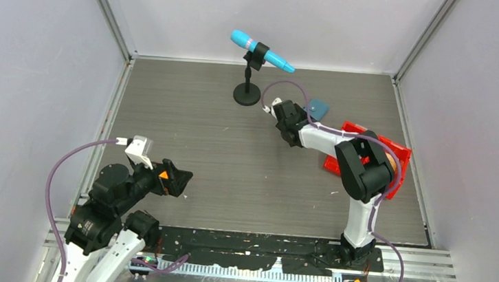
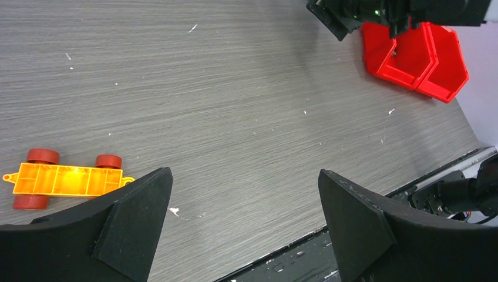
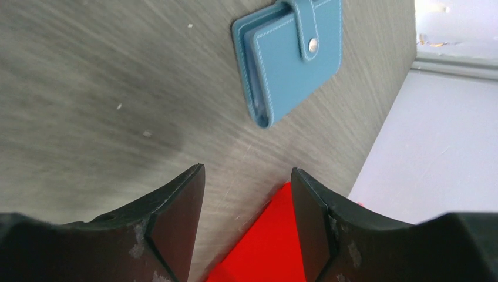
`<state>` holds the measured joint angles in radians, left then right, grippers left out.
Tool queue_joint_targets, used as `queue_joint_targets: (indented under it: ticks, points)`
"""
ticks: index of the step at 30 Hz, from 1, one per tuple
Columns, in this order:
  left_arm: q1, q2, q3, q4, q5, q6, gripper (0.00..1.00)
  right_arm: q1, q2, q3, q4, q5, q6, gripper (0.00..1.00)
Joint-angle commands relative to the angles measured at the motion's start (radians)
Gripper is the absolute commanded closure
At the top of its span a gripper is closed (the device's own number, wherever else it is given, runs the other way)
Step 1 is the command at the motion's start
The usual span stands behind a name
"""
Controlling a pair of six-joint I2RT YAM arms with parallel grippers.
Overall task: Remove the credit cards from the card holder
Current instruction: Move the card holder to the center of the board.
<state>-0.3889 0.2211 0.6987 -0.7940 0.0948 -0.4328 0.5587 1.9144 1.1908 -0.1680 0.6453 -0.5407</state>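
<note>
The blue wallet [image 3: 290, 56] lies shut on the table [image 1: 188, 107], with the right gripper [image 3: 246, 170] close by.

The wallet is flat at the far right of the table, near the back wall and next to the red bin [image 2: 449, 67]. Its strap [image 3: 305, 26] is snapped down. The right gripper's jaws sit just in front of the wallet. They are apart, touch nothing and hold nothing. The left gripper [image 2: 244, 173] is at the near left with its jaws spread wide and nothing in them. An orange toy with red wheels [image 2: 67, 179] is beside it.

Overhead; two low wrists (table [image 1: 218, 152] shared).
</note>
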Motion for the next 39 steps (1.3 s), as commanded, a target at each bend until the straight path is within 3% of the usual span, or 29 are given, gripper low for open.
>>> queue_joint_targets:
  ticks: [1,17,24,31,39]
  points:
    - [-0.003,0.017,0.022,0.027,0.024,0.022,0.01,-0.031,0.053,0.103,0.076,0.041,-0.134,0.38]
    - [-0.002,0.021,0.024,0.022,0.003,0.02,0.01,-0.075,0.209,0.171,0.163,0.074,-0.254,0.46]
    - [-0.003,0.042,0.027,0.019,0.006,0.017,0.01,-0.083,0.231,0.175,0.198,0.068,-0.277,0.6]
    - [-0.002,0.05,0.028,0.017,0.005,0.016,0.01,-0.081,0.201,0.168,0.189,0.068,-0.277,0.92]
    - [-0.003,0.054,0.03,0.014,-0.005,0.014,0.01,-0.003,0.073,0.106,0.092,-0.03,-0.239,0.95]
